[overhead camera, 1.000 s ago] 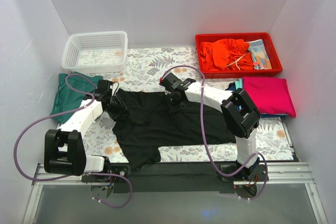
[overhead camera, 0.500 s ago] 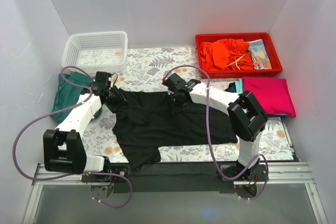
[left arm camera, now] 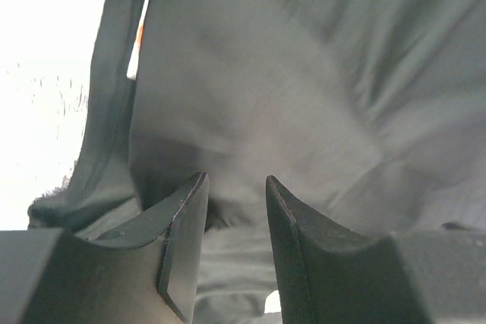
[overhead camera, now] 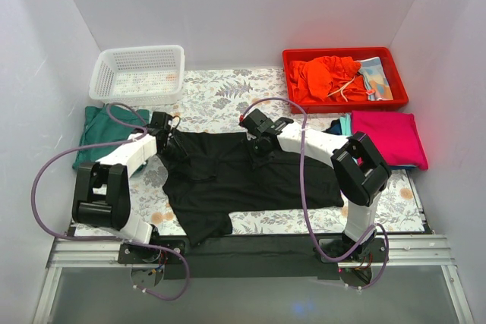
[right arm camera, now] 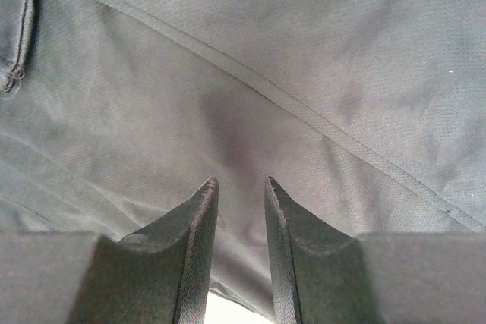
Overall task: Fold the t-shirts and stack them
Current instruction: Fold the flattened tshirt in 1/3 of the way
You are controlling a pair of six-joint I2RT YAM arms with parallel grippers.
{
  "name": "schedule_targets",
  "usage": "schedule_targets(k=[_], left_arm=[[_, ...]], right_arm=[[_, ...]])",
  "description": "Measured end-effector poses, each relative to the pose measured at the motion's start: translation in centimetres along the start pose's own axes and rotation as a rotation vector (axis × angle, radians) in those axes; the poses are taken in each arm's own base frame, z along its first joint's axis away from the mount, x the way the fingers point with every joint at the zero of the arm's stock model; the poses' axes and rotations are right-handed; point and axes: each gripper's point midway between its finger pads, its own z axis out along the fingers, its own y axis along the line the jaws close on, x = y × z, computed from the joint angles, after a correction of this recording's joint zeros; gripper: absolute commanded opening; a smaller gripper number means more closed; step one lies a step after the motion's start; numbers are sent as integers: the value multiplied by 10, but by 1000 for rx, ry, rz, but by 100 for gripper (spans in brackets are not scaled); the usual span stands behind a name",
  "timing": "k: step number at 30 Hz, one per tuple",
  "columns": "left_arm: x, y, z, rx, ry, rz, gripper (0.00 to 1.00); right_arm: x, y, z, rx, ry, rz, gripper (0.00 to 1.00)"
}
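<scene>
The left gripper is partly open over the black shirt near its far left corner; the right gripper is partly open over it near its far edge.

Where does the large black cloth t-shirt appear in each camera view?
Top external: the large black cloth t-shirt lies spread at the centre of the floral table covering, between both arms.
Left wrist: it fills most of the picture, above the left pincer.
Right wrist: it fills the picture above the right pincer, a seam running across.
Shared landmark: the left pincer and right pincer, at the shirt's far edge in the top view.
</scene>
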Motion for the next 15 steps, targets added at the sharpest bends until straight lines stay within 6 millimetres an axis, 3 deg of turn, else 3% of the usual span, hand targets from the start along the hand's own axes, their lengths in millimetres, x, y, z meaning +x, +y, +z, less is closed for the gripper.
schedule_targets(k=[9,15], left_arm=[[54,34,-8,-36,87,-21,35],[39,22,-28,-20,34,-29,35]], right_arm=[[0,-3,0,3,0,8,36],[4,-7,-1,17,-1,24,36]])
